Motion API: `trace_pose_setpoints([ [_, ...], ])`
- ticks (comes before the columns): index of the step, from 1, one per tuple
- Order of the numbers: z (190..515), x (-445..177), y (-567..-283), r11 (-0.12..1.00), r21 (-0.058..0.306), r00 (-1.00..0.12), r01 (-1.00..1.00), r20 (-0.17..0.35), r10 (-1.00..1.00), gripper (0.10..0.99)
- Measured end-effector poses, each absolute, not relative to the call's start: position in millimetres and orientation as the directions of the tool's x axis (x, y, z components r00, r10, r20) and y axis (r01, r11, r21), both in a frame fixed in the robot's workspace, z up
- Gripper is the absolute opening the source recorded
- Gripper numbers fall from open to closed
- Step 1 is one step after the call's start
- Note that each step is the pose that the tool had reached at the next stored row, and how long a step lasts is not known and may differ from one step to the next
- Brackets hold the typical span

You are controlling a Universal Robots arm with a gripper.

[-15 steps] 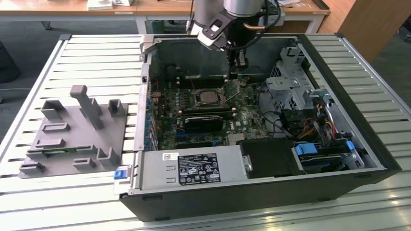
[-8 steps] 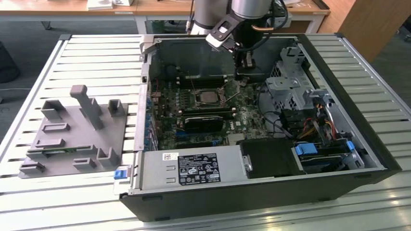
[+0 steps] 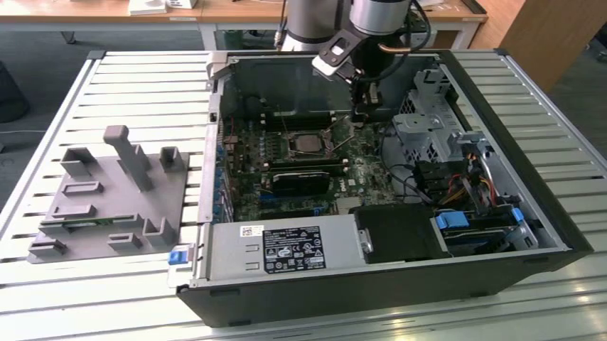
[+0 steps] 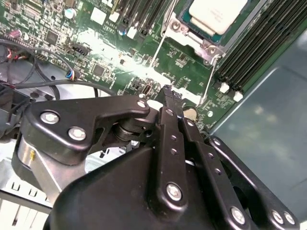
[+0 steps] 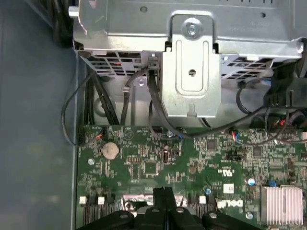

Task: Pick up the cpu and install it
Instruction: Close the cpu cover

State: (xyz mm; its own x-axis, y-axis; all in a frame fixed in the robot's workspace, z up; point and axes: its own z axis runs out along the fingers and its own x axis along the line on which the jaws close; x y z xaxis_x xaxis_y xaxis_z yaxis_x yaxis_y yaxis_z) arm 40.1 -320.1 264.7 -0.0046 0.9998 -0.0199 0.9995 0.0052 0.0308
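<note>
The gripper (image 3: 362, 112) is seen closed tight, nothing held, poised over the motherboard (image 3: 284, 192) in the exterior view's upper centre. The cpu (image 3: 305, 144) is found lying in its socket, near the fingertips toward the exterior view's left, open board between them. The drive cage (image 3: 424, 131) edge is set close on the exterior view's right.

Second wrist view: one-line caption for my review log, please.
Shut gripper hovers above the green motherboard, with the cpu lying in its socket beyond the fingertips.
</note>
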Motion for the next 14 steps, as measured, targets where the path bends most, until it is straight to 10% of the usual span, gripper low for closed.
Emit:
trace_pose_setpoints([
  [14, 250.3, 57.2, -313.6, 0.005, 0.027, -0.005, 1.0, -0.02, 1.0, 0.106],
])
